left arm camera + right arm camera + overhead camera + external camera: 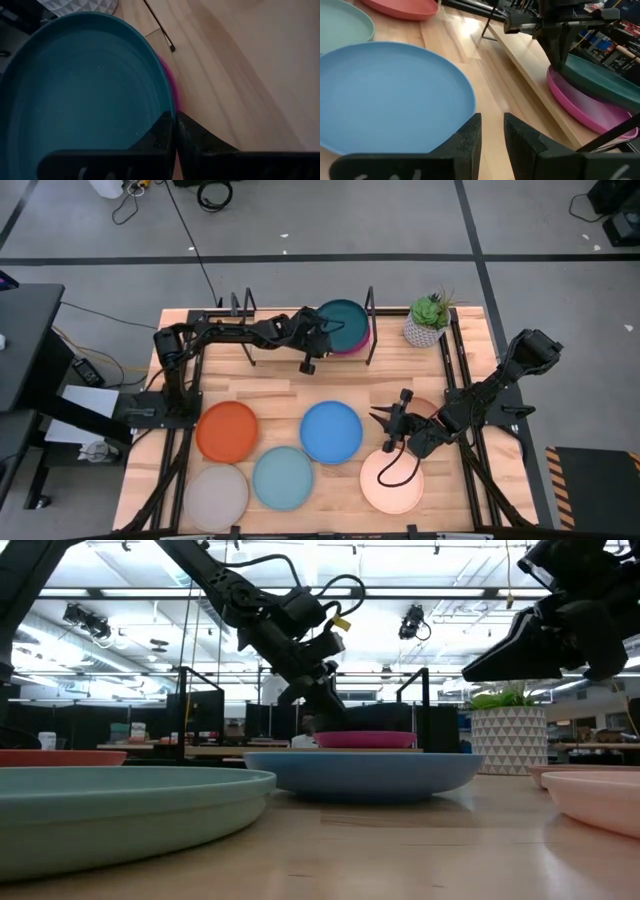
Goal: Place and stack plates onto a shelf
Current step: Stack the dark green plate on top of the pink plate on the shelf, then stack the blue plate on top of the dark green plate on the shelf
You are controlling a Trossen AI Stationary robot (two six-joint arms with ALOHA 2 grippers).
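Observation:
The dark teal plate lies on the magenta plate, which rests on the right part of the shelf. My left gripper is shut on the teal plate's near-left rim. My right gripper is open and hovers just right of the blue plate, touching nothing. The orange plate, light teal plate, grey plate and cream plate lie flat on the table. The brown plate is mostly hidden under the right arm. My left gripper pinches the dark teal plate's rim between its two fingers, one on the inner face and one outside. The fingers come from above, pointing down. The plate sits on the magenta plate below it.
A small potted plant stands just right of the shelf. Black wire uprights frame the shelf's ends. The shelf's left half is bare board. A cable loops over the cream plate.

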